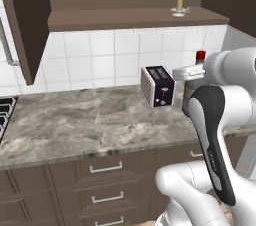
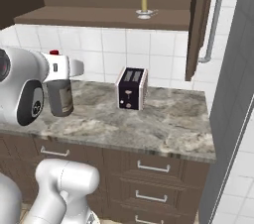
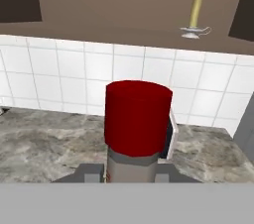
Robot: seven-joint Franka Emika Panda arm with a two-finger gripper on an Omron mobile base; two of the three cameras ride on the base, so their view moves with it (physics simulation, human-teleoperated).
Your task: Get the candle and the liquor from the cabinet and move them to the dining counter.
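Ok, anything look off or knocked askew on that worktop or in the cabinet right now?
Nothing stands out. The liquor is upright in the gripper, clamped at the neck. The candle stands straight in its holder on the cabinet shelf, and the toaster sits square on the worktop. No spills.

candle point(image 2: 144, 0) upright on cabinet point(image 2: 114, 18) shelf, liquor point(image 2: 60, 96) upright — held above worktop

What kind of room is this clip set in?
A rendered home kitchen, by the look of it: a grey-brown veined marble worktop backed by white wall tiles, a small black-and-silver two-slot toaster standing on it, and dark brown wooden drawers with silver handles below.
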